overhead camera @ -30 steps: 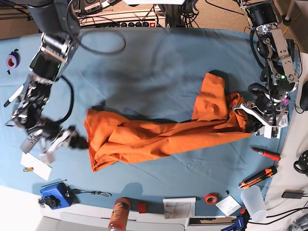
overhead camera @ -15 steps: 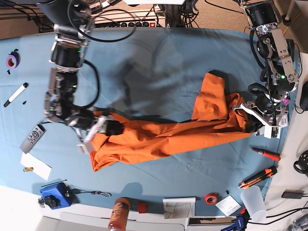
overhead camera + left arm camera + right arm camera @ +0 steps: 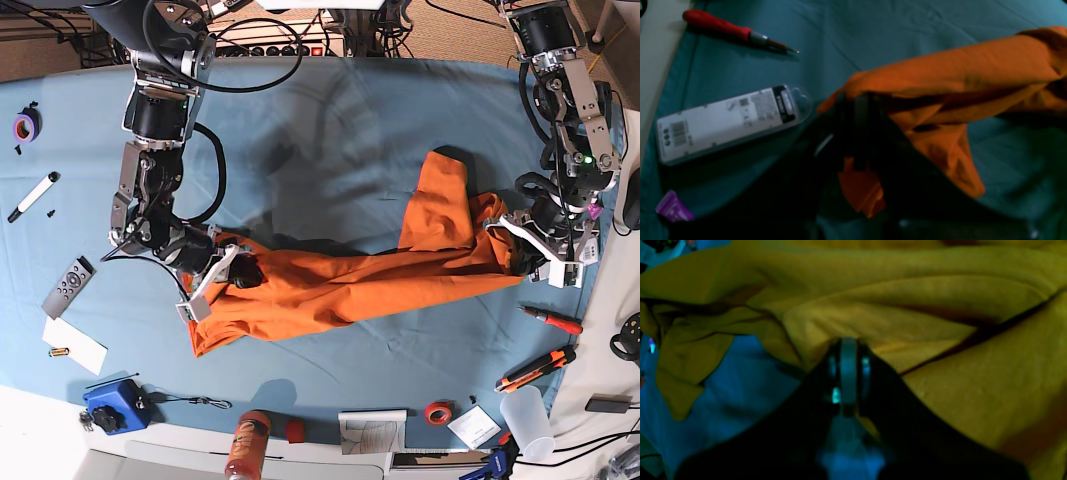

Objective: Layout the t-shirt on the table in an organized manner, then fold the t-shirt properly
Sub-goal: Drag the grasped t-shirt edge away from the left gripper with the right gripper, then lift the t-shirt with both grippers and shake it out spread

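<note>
The orange t-shirt (image 3: 340,285) lies bunched in a long band across the teal table (image 3: 330,140), with one part folded up toward the back at the right. My left gripper (image 3: 512,250) is shut on the shirt's right end; in the left wrist view its dark fingers (image 3: 862,106) pinch a fold of the t-shirt (image 3: 957,66). My right gripper (image 3: 245,272) sits on the shirt's left end. The right wrist view shows that gripper (image 3: 848,346) closed on a ridge of the t-shirt (image 3: 940,323), which looks yellowish there.
A remote (image 3: 68,287), marker (image 3: 33,196), purple tape (image 3: 25,125) and paper (image 3: 73,345) lie at the left edge. A blue box (image 3: 115,405), bottle (image 3: 247,445) and red tape roll (image 3: 438,412) line the front. A red screwdriver (image 3: 723,30) and a packaged item (image 3: 726,123) lie by my left gripper.
My right arm swung in from the table's left edge onto the shirt's left end, and its gripper went from open to shut there. The left arm has not moved.
</note>
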Controlling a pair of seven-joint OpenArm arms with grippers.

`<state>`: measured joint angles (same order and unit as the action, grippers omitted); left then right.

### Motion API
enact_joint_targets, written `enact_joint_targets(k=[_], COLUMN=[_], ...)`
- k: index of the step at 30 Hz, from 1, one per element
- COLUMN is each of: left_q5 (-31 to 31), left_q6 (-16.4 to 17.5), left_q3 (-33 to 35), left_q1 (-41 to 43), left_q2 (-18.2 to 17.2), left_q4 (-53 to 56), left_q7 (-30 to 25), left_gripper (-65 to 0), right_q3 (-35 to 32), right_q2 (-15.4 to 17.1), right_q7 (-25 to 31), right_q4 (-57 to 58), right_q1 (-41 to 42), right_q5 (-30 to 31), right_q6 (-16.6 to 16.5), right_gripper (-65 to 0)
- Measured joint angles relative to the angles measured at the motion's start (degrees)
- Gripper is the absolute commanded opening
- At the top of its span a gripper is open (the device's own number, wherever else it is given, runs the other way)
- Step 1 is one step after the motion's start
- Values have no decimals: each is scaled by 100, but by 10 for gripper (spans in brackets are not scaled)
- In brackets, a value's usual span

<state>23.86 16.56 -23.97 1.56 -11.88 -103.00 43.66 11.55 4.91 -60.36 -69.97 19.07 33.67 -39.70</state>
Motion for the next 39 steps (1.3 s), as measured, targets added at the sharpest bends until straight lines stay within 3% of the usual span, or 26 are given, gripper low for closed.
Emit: enact_joint_targets(k=[6,11,18,23,29,39], left_q5=[0,-2,0,109,278,332], left_q6=[0,0,2,-7,-173,-57], left_q3=[0,0,0,-2,-59,-531], left_q1=[2,2,0,20,238,925], left_q2=[0,0,0,-4,0,-4], left_q4=[0,0,0,-116,-1019,-2863], left_q7=[2,2,35,848,1082,1036], left_gripper=[-650,-650,-650,-650,-650,-650], right_q3=[35,483,914,1357,1969,1993], right_q2=[-2,0,7,-4,35,380], right_q7=[-2,-149,-584,-960,-1335,-1421], right_q4=[-59,-1106,-2057,-2236,-2590,-3508], right_q1=[42,70,59,9,-9,-267], right_q5=[232,776,992,1705,2267,2817], right_q6=[2,9,-20,-22,-22,-24], right_gripper=[-650,-650,-650,-650,-650,-650])
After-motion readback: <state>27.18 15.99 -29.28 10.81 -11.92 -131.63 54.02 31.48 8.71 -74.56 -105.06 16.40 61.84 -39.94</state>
